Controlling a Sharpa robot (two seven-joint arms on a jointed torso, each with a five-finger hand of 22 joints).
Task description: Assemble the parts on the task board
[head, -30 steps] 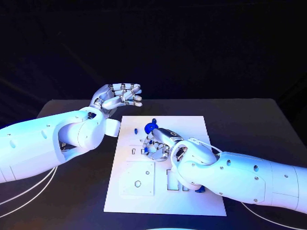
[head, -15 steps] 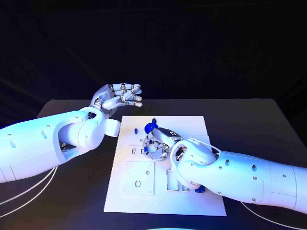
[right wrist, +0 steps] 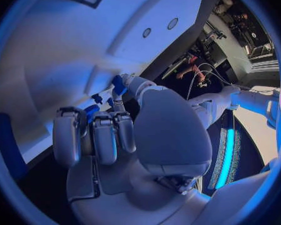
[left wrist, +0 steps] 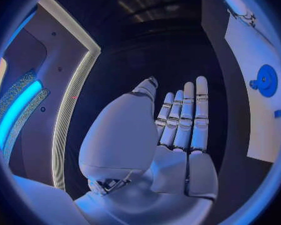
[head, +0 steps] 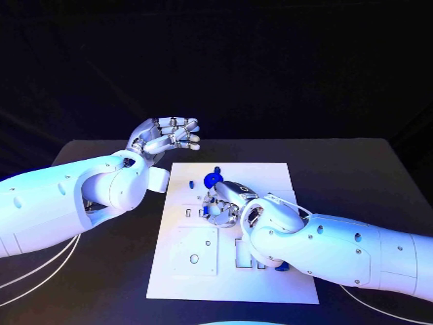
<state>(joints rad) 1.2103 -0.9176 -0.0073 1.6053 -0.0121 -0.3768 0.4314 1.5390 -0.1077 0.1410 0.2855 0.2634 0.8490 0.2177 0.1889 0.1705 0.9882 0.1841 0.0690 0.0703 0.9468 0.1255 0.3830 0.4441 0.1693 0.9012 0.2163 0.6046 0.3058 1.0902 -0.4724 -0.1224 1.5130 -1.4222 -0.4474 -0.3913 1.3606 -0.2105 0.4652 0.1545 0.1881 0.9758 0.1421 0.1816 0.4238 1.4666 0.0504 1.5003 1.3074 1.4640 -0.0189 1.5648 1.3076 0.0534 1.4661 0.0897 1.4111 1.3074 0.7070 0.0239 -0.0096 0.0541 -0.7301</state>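
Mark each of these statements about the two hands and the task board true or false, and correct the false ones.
1. The left hand is raised off the task board. True.
2. The left hand holds a blue part. False: it holds nothing, fingers loosely curled.
3. The right hand is down over the task board. True.
4. A round blue gear sits just beyond the right hand. True.
5. The task board is black. False: it is white, on a black table.

White task board (head: 265, 277) on a black table (head: 373, 176); blue round part (head: 212, 179) on it; two silver hands, white arms.
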